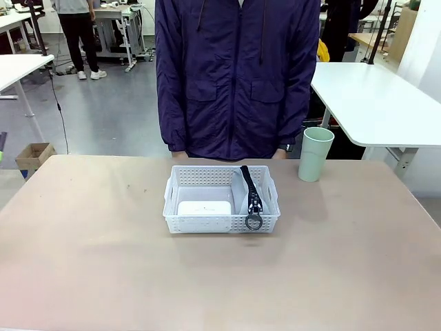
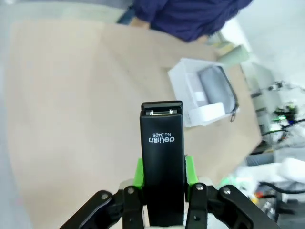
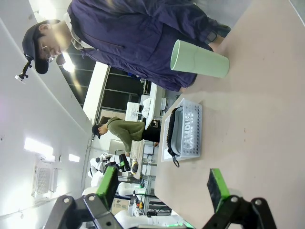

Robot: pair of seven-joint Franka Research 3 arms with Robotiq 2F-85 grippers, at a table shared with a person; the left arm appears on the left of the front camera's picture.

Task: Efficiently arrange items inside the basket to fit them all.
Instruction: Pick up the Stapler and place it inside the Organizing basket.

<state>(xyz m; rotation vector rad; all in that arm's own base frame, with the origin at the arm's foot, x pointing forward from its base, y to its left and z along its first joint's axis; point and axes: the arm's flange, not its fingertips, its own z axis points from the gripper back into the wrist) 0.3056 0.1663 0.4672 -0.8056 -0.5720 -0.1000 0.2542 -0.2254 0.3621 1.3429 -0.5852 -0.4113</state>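
L gripper (image 2: 163, 174) clamps stapler (image 2: 162, 143), well short of basket (image 1: 207, 223). Box (image 1: 204, 207) and pouch (image 1: 251, 196) inside; cup (image 1: 315, 154) stands outside, far right. R gripper (image 3: 164, 183) wide open, empty. Next, likely: stapler into a free gap.

Bright, even overhead light; basket (image 1: 207, 222) and cup (image 1: 315, 155) throw soft shadows on the table (image 1: 103, 262). Left wrist view blurs toward its edges; ceiling lamps (image 3: 39, 145) glare in the right wrist view.
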